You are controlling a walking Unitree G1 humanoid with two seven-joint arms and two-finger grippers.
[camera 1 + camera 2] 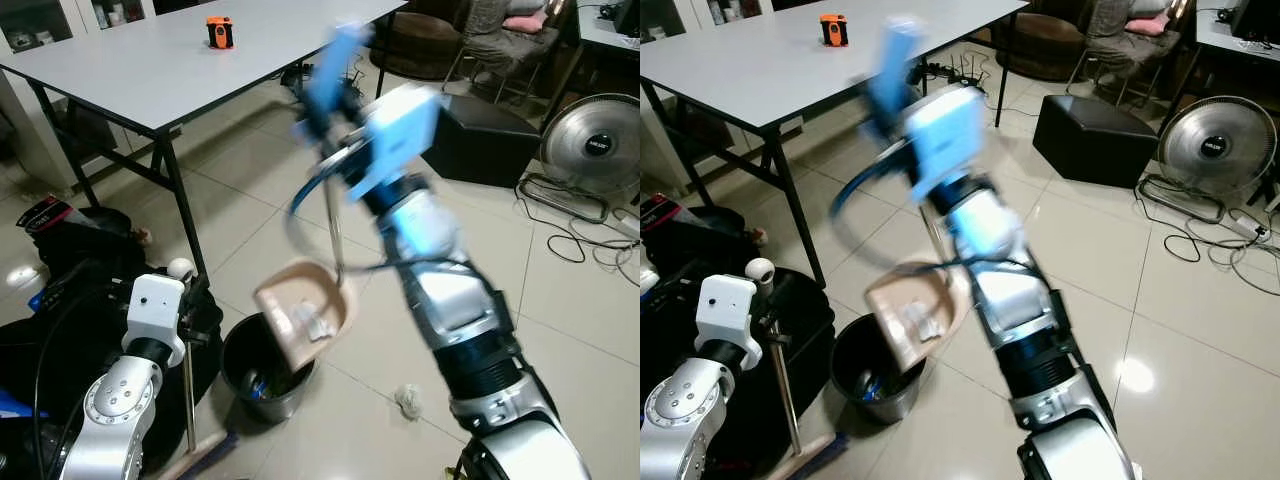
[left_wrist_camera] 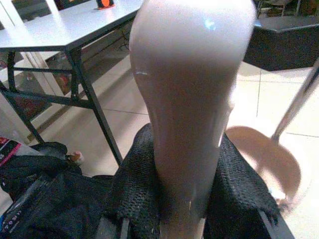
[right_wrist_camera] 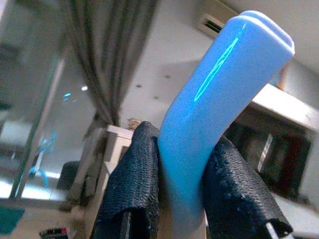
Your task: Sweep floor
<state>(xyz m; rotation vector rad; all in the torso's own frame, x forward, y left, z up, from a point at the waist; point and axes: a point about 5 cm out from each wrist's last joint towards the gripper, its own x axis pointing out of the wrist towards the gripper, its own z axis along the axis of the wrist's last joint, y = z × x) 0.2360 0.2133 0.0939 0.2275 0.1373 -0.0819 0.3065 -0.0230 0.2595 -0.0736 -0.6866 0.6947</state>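
A: Right arm's up high and blurred, and the right gripper (image 3: 172, 199) is clamped on the blue handle (image 3: 214, 114) of the dustpan; both black fingers (image 3: 130, 184) press flat against its sides.

B: And the pan itself?

A: The beige dustpan (image 1: 305, 310) hangs at the bottom of a thin metal shaft (image 1: 335, 235), tilted, its lower edge over the rim of the black bin (image 1: 262, 365). A small pale scrap (image 1: 318, 325) sits inside the pan.

B: Anything in the bin?

A: Something blue and a few bits at the bottom; too dark to tell more.

B: Left side?

A: The left gripper (image 2: 187, 199) is closed around the pale broom handle (image 2: 192, 89), fingers (image 2: 134, 189) tight on either side. In the head view the broom's metal pole (image 1: 188, 395) runs down beside the left arm to the brush head (image 1: 200, 458) on the tiles, just left of the bin.

B: Floor still dirty?

A: One crumpled white wad (image 1: 408, 401) lies on the tiles to the right of the bin, near the right arm.

B: Surroundings?

A: A grey table (image 1: 150, 70) ahead with an orange object (image 1: 220, 32) on it, black bags (image 1: 70, 290) under its near corner, a black box (image 1: 490, 135) and a round fan (image 1: 598, 145) with loose cables on the right. A chair with cushions is at the far edge.
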